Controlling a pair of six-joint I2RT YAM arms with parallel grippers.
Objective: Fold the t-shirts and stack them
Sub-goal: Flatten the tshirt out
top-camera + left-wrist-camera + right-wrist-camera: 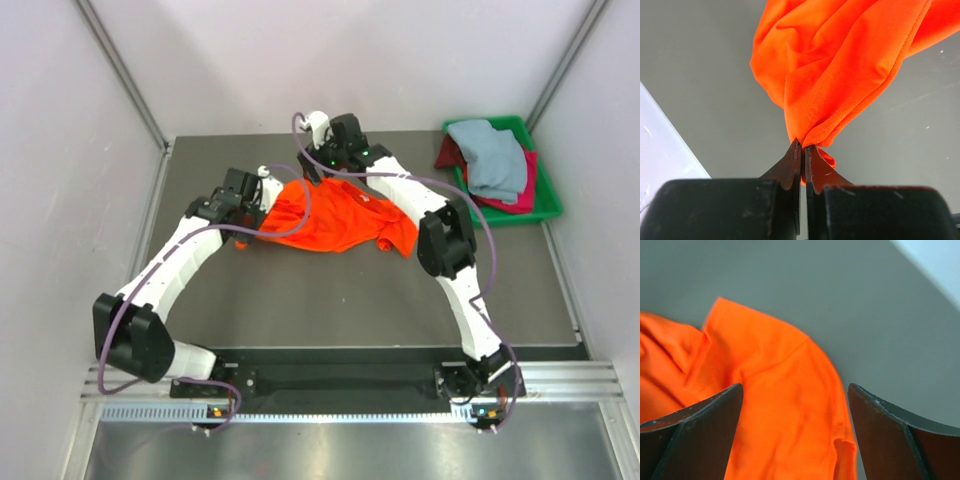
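Orange shirt (340, 218) lies crumpled at frame centre.
Left gripper (803, 146) pinches its bunched edge; right gripper (795, 388) hangs spread wide over it.

My left arm (175, 265) reaches forward and inward from its base. My left gripper (802, 145) is pressed tight, fingertips together on a pinch of the orange t-shirt (840, 60). My right arm (470, 300) arches forward and leftward, and my right gripper (795, 390) points more sideways than down with its jaws spread wide.
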